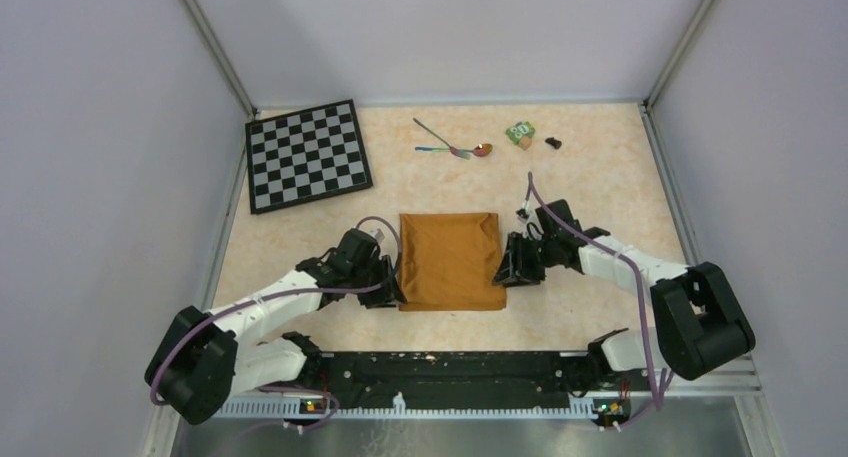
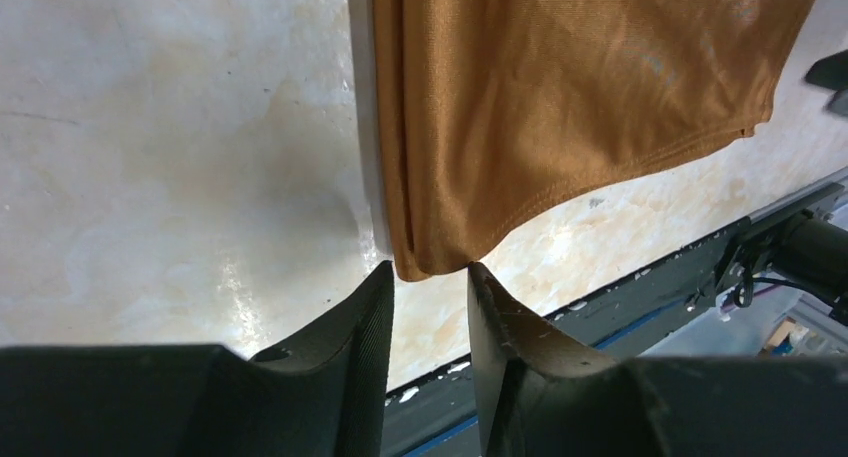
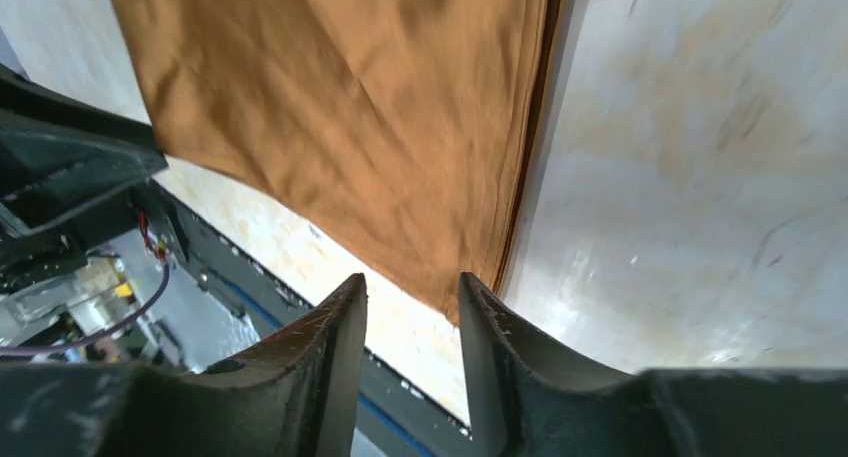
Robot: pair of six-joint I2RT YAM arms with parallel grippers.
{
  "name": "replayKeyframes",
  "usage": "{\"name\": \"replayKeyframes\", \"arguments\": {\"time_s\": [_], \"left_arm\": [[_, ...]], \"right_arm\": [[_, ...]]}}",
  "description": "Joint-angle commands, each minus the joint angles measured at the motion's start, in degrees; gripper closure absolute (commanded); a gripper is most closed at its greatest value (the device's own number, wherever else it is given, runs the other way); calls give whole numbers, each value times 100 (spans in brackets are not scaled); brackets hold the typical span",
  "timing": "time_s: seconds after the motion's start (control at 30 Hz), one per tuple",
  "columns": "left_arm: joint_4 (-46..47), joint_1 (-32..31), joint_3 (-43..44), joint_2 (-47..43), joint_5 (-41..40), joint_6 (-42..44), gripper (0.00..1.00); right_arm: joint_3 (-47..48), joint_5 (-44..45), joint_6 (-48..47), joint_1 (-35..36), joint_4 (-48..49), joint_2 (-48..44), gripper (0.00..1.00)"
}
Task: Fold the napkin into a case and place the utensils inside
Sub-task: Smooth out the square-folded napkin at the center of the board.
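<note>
Closest thing to the lens is the left gripper (image 2: 430, 277), jaws pulled in narrow but with a gap showing, and the lower-left corner of the napkin (image 2: 560, 107) sits right at the mouth, not visibly clamped. Same deal for the right gripper (image 3: 412, 289): narrow, a gap between the jaws, the lower-right corner poking in at the tips. The napkin lies folded to a rough square in the middle of the overhead view, with stacked layers along its side edges. The utensils (image 1: 455, 145) lie up top, well apart from it, right of the chessboard (image 1: 307, 155). My worry: so little cloth is inside each mouth that a jaw could close on just the top layer, or on nothing, and the shiny fabric looks slippery, so the fold could peel open or go crooked. Both arms come in low from the bottom corners, elbows out, wrists angled inward, fingertips down at the table (image 1: 580, 187).
</note>
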Motion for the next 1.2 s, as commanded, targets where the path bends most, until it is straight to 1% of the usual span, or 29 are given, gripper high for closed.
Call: {"name": "replayKeyframes", "arguments": {"time_s": [0.0, 0.1, 0.2, 0.33, 0.57, 0.7, 0.77, 0.9, 1.0, 1.17], "left_arm": [[230, -22, -94, -272, 198, -93, 62], [340, -30, -120, -151, 256, -100, 66], [370, -53, -88, -52, 264, -100, 67], [358, -63, -63, -96, 179, -126, 66], [340, -73, -79, 39, 136, -75, 67], [295, -73, -73, -1, 54, -52, 73], [280, -70, -79, 1, 34, -38, 74], [307, -74, -98, 61, 46, -32, 80], [318, -75, -111, 68, 41, -27, 84], [324, -70, -125, 36, 84, -34, 89]], "right_arm": [[-317, -384, 542, 227, 316, -164, 65], [-420, -352, 536, 304, 326, -58, 69], [-455, -285, 512, 310, 235, -100, 69], [-545, -183, 487, 310, 101, -244, 65], [-648, -88, 514, 310, 2, -412, 61], [-677, -93, 517, 305, -36, -411, 61], [-734, -169, 536, 309, 54, -416, 61], [-704, -130, 536, 309, 17, -379, 61], [-655, -57, 503, 310, -87, -450, 58], [-678, -111, 550, 303, 64, -392, 57]]}}
